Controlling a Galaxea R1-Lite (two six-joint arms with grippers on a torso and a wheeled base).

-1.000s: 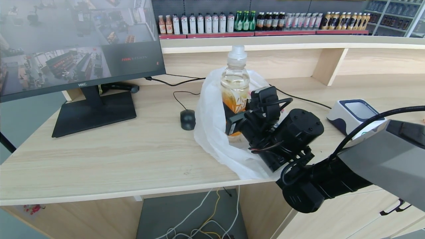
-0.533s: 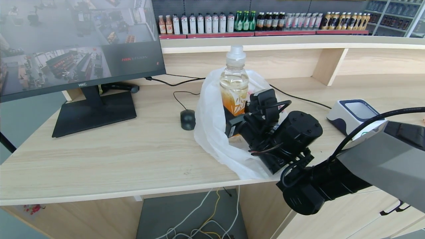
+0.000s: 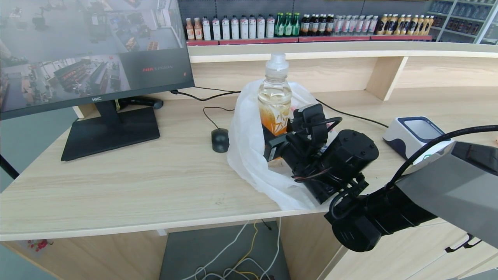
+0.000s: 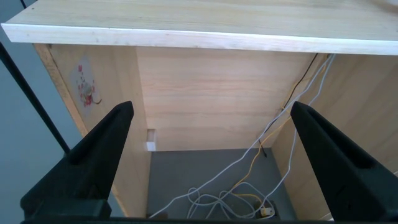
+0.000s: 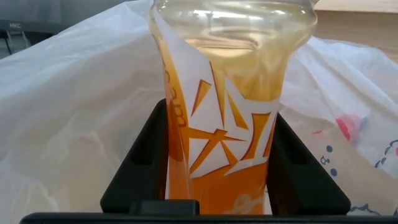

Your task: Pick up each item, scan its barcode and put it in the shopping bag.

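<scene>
At the open mouth of the crinkled white plastic shopping bag (image 3: 249,155) on the pale wood bench (image 3: 136,182), your right tool (image 3: 287,132) clamps the clear, waisted bottle (image 3: 275,97) upright by its orange label, arm extended in from the bag's right side.

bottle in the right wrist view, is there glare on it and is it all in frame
Right wrist view: the bottle is cut off at the shoulder by the frame edge, with only soft highlights on its clear upper part. Head view: evenly lit, no hard glare on it, lower part hidden behind the right gripper.
</scene>
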